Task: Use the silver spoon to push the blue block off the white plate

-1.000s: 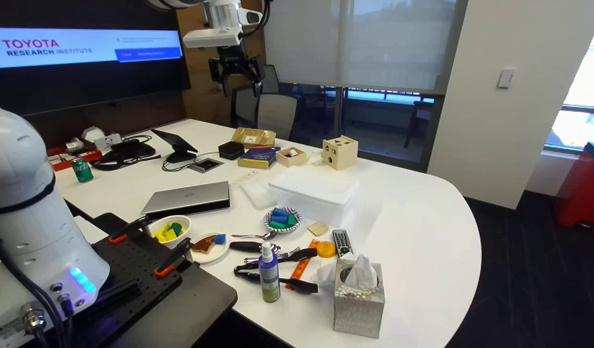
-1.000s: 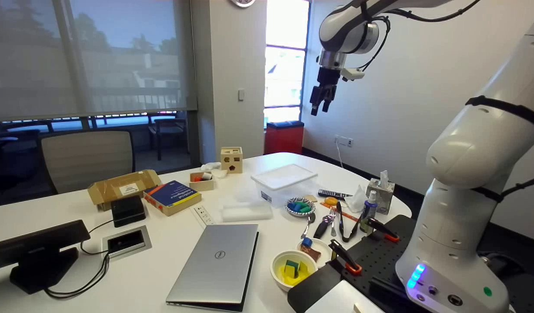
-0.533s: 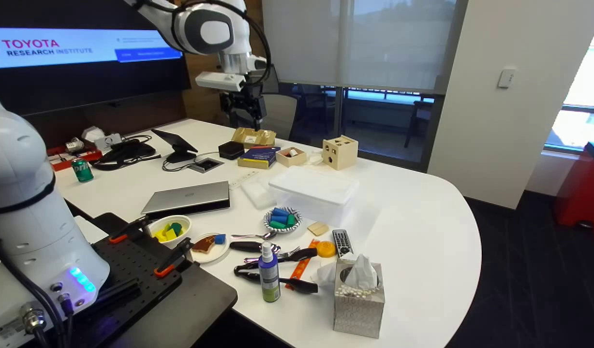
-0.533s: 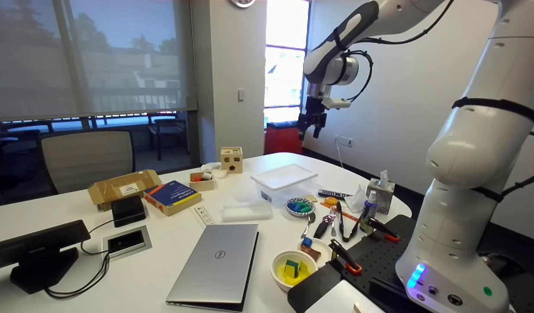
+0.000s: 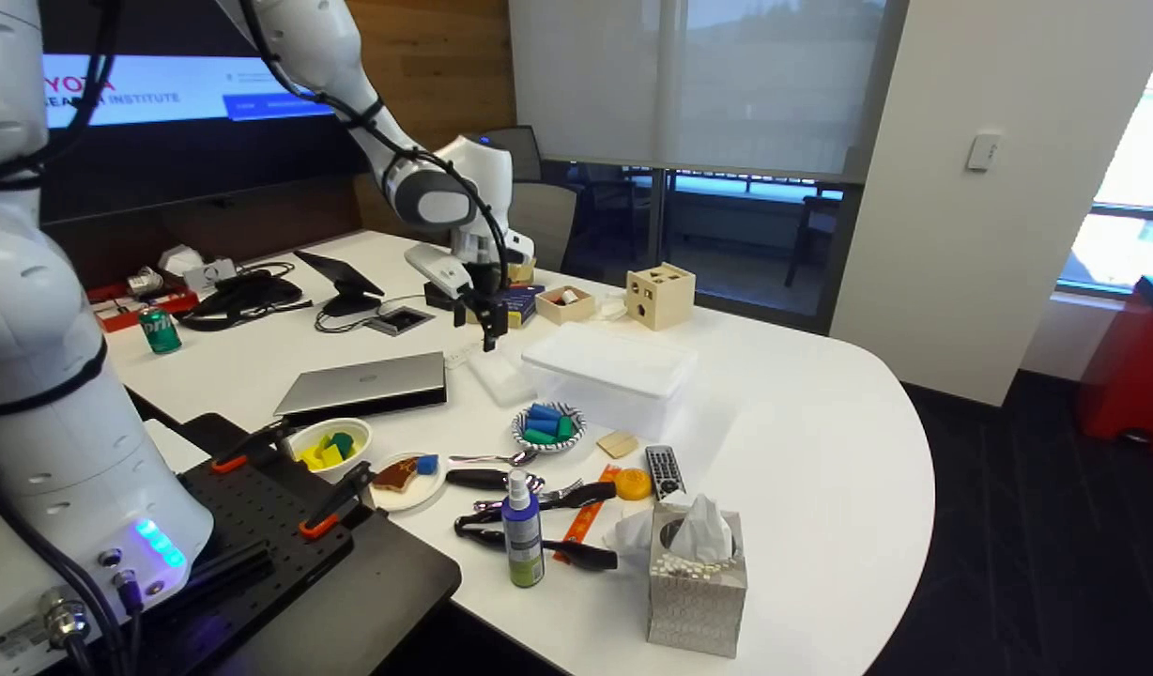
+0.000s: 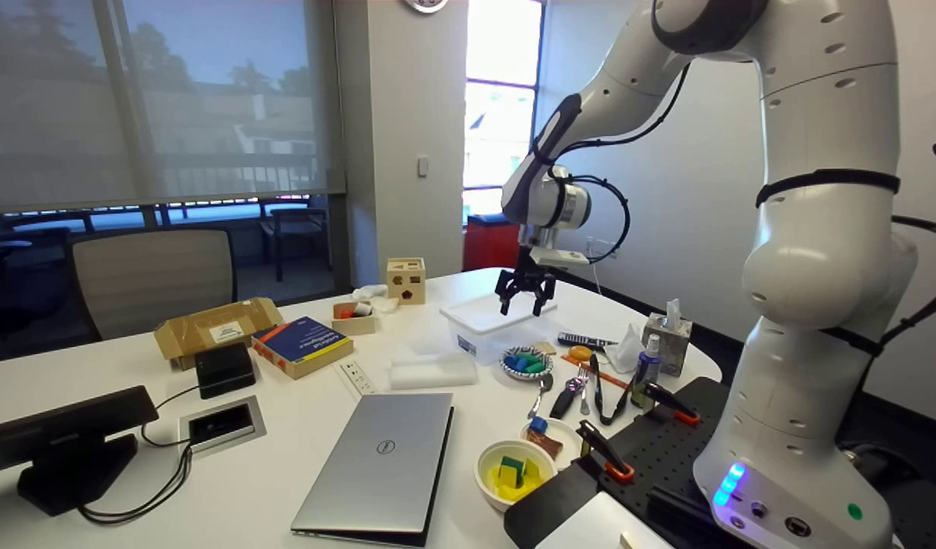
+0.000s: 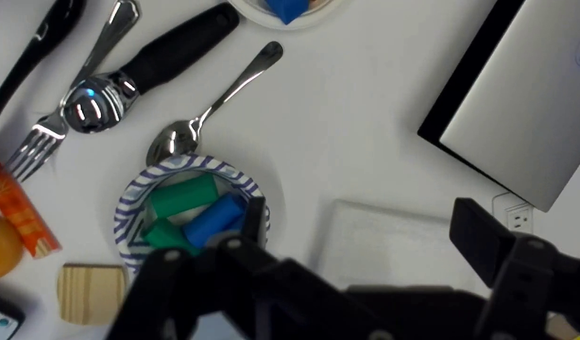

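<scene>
The silver spoon [image 7: 224,97] lies on the table in the wrist view, its bowl beside a patterned bowl. It shows in both exterior views [image 5: 522,458] [image 6: 543,387]. The blue block [image 5: 427,465] sits at the edge of the white plate [image 5: 430,492], beside a brown piece. The block [image 6: 538,425] and plate [image 6: 572,444] also show in the other exterior picture. In the wrist view, the block [image 7: 287,8] and plate [image 7: 309,21] are cut off at the top. My gripper [image 7: 358,212] is open and empty above the table, also seen in both exterior views [image 5: 476,330] [image 6: 521,311].
The patterned bowl [image 7: 129,203] holds blue and green blocks. A black-handled scoop [image 7: 176,52] and a fork [image 7: 37,146] lie beside the spoon. A laptop [image 5: 365,383], a bowl of yellow pieces [image 5: 299,441], a clear lidded box [image 5: 605,394] and a spray bottle [image 5: 523,540] stand around.
The arm has come down from high up toward the table, and the gripper has turned. It stays open in view. The spoon, block and plate have not moved.
</scene>
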